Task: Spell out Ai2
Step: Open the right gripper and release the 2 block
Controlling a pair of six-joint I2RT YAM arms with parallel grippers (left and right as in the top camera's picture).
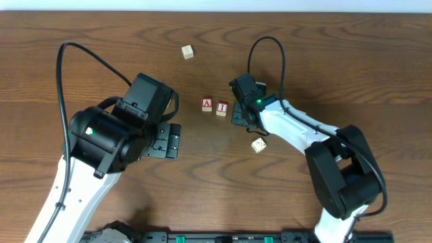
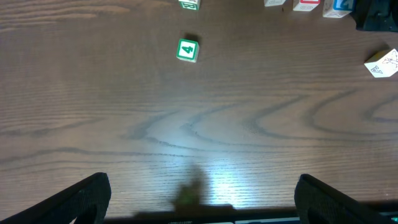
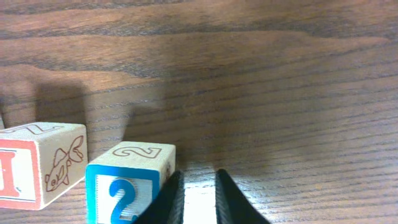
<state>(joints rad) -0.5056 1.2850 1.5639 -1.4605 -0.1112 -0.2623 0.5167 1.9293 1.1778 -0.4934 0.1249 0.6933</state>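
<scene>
**Ana:** Where's the 2 cube point(image 3: 127, 186)?

**Ben:** On the bench point(image 1: 337, 54), just at 3 o'clock of the I cube point(image 1: 222, 108), which sits at 3 o'clock of the A cube point(image 1: 206, 104). A narrow gap shows between the I and the 2.

**Ana:** And the right end effector point(image 3: 198, 186)?

**Ben:** Its fingers are slightly apart and hold nothing, at the 2's 3 o'clock side. It seems to touch the cube's edge, though the wrist view doesn't settle that.

**Ana:** So a nudge, I'd judge.

**Ben:** Likely. Push slowly toward 9 o'clock, low and square on the face so the cube doesn't twist. Stop once the gap closes, or the I and A get shoved out of line.

**Ana:** The left end effector point(image 2: 203, 186)?

**Ben:** Spread wide and empty, at 8 o'clock of the row, well apart.

**Ana:** What can't we see?

**Ben:** From overhead, the 2 is hidden beneath the right end effector. The wrist view cuts off the bottom of the 2 and the left side of the I and leaves out the A's letter.
</scene>
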